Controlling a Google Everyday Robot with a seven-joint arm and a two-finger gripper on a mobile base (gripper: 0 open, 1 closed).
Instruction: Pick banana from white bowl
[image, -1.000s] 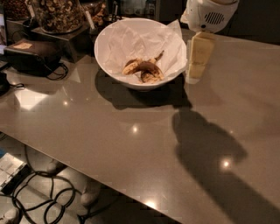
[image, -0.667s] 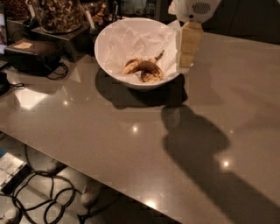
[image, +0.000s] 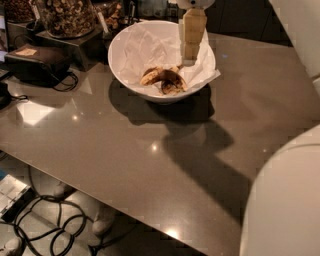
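The banana is seen lying on crumpled paper in the white bowl, which is set on the worktop near a jar of brown snacks. The end effector is held pointing down over the bowl, just above the banana; whether it is released or clenched cannot be told.

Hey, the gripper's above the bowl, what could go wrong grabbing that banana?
The gripper hangs over the right side of the white bowl, close to the crumpled paper, so it might pinch paper along with the fruit. The banana is small and brown-patched, probably soft, so it could squash or slip. A nudge might also shift the bowl.
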